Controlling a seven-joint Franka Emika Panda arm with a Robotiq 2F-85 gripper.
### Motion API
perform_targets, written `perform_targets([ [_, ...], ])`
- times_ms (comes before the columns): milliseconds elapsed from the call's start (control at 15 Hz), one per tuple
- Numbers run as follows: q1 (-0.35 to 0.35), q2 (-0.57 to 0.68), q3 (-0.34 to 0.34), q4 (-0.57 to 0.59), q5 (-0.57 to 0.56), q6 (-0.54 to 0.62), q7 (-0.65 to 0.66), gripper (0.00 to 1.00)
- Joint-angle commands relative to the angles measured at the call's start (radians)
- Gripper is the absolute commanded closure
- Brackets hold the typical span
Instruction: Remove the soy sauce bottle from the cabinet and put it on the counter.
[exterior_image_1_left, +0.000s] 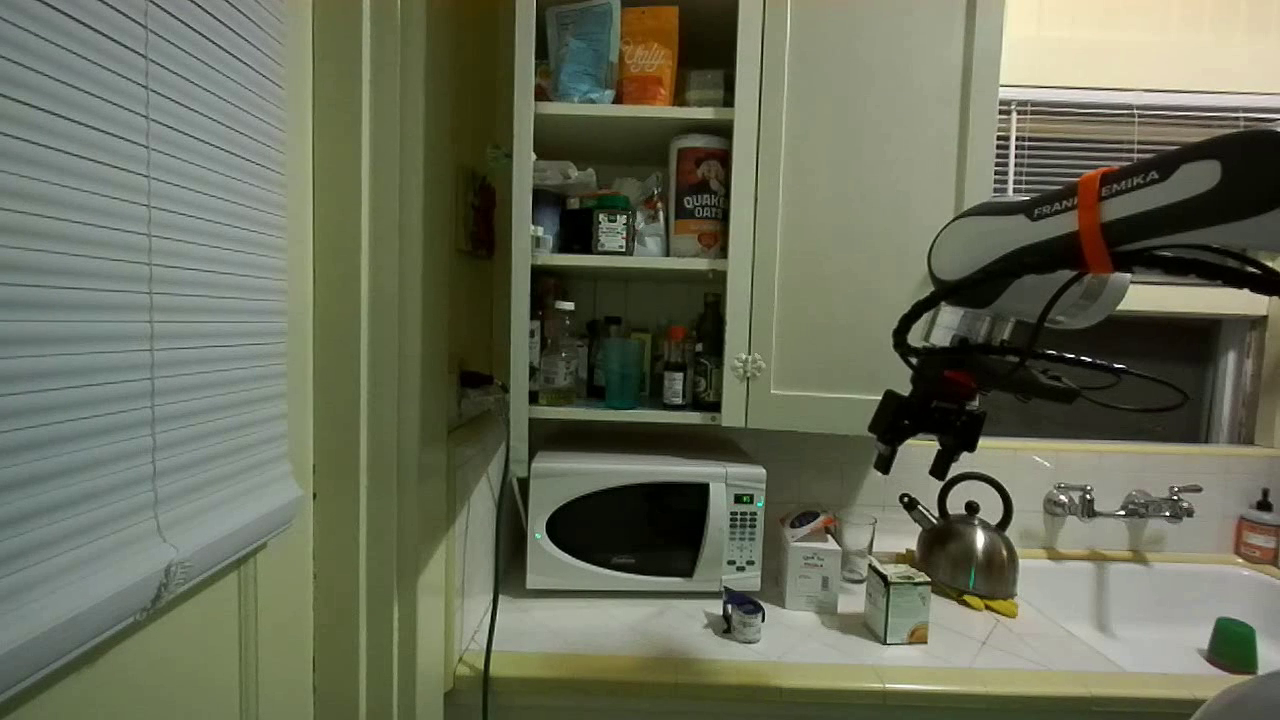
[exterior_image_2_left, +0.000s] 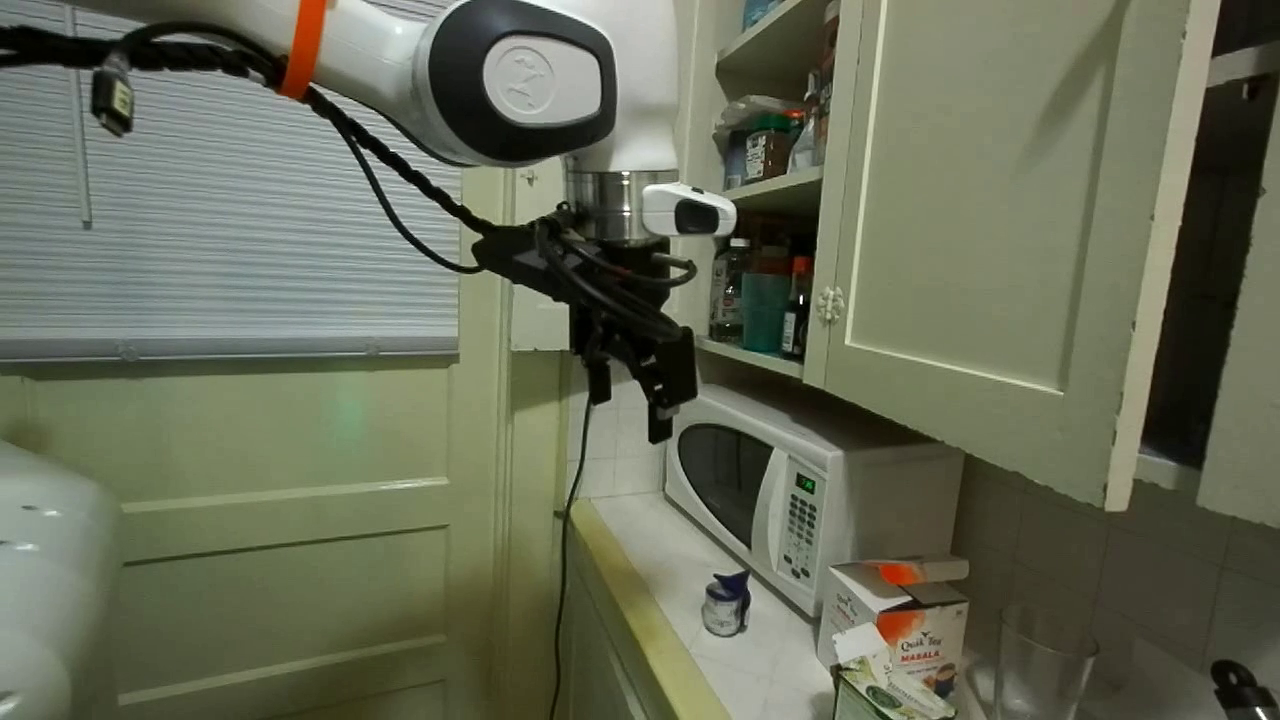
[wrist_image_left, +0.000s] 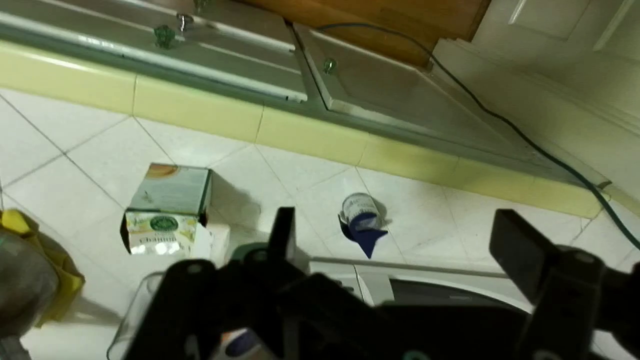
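The soy sauce bottle, dark with a red-orange cap and white label, stands upright on the cabinet's bottom shelf in both exterior views (exterior_image_1_left: 675, 372) (exterior_image_2_left: 796, 312). A teal cup (exterior_image_1_left: 622, 372) stands to its left and a taller dark bottle (exterior_image_1_left: 709, 352) to its right. The open cabinet (exterior_image_1_left: 625, 413) is above the microwave. The white tiled counter (exterior_image_1_left: 600, 632) is below, also in the wrist view (wrist_image_left: 420, 220). My gripper (exterior_image_1_left: 912, 464) is open and empty, pointing down, apart from the bottle, also in an exterior view (exterior_image_2_left: 630, 410) and the wrist view (wrist_image_left: 395, 217). The wrist view does not show the bottle.
A white microwave (exterior_image_1_left: 640, 520) sits under the cabinet. A small blue-and-white container (exterior_image_1_left: 743, 618), tea boxes (exterior_image_1_left: 811, 572) (exterior_image_1_left: 897, 602), a glass (exterior_image_1_left: 856, 547) and a kettle (exterior_image_1_left: 968, 550) stand on the counter. A closed cabinet door (exterior_image_1_left: 865, 200) is beside the open shelves. The sink (exterior_image_1_left: 1120, 610) is at the right.
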Motion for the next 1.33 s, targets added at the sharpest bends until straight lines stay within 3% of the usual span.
perform_targets([
  [0, 0.044, 0.001, 0.105, -0.026, 0.035, 0.211, 0.051, 0.00],
  [400, 0.080, 0.195, 0.274, 0.057, 0.016, 0.716, 0.213, 0.00],
  [667, 0.009, 0.396, 0.365, 0.192, -0.041, 0.945, 0.313, 0.00],
  [800, -0.093, 0.492, 0.442, 0.287, -0.109, 0.992, 0.393, 0.00],
  [867, -0.091, 0.541, 0.443, 0.333, -0.116, 1.013, 0.388, 0.00],
  [933, -0.046, 0.437, 0.407, 0.227, -0.076, 0.984, 0.341, 0.00],
  [1267, -0.081, 0.546, 0.432, 0.334, -0.097, 1.000, 0.355, 0.00],
])
